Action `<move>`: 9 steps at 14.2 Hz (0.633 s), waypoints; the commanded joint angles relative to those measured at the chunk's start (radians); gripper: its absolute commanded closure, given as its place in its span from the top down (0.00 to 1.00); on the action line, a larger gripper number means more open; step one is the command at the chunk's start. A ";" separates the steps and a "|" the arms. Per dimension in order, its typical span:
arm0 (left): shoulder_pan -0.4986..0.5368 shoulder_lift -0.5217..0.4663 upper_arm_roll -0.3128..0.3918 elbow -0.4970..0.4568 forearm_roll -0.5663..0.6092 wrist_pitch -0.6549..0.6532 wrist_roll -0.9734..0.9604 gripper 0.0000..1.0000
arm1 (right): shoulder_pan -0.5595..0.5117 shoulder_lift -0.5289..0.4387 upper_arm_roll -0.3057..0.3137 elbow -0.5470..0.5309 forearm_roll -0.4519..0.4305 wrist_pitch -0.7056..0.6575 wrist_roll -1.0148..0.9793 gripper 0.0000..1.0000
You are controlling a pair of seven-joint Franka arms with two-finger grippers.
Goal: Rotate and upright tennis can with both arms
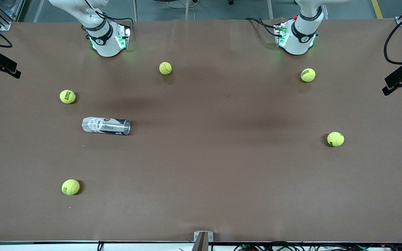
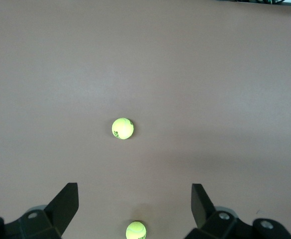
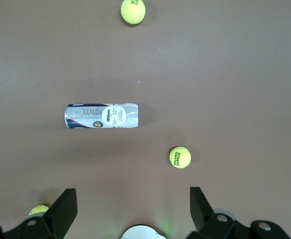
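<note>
Two grippers, left gripper (image 2: 135, 199) and right gripper (image 3: 133, 201), high over table (image 1: 201, 167), jaws wide, empty | tennis can (image 1: 106, 126) lying sideways toward right arm's edge, untouched | step: approach | next: descend, grasp can.

Five yellow-green tennis balls lie well apart on the brown table (image 1: 201, 167). One ball (image 1: 165, 68) sits between the two bases. Another (image 1: 307, 75) rests near the left arm's base, and a third (image 1: 335, 139) lies nearer the front camera at that same end. At the right arm's end, one ball (image 1: 67, 96) lies toward the bases and one (image 1: 70, 187) toward the front edge.
</note>
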 commanded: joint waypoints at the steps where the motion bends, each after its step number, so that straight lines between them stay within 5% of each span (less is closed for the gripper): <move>1: 0.002 0.003 -0.002 0.011 0.005 -0.007 0.038 1.00 | -0.022 -0.027 0.017 -0.032 0.022 0.017 0.002 1.00; 9: 0.000 0.002 -0.004 0.013 0.002 -0.007 0.070 1.00 | -0.019 -0.022 0.016 -0.015 0.022 0.000 0.013 1.00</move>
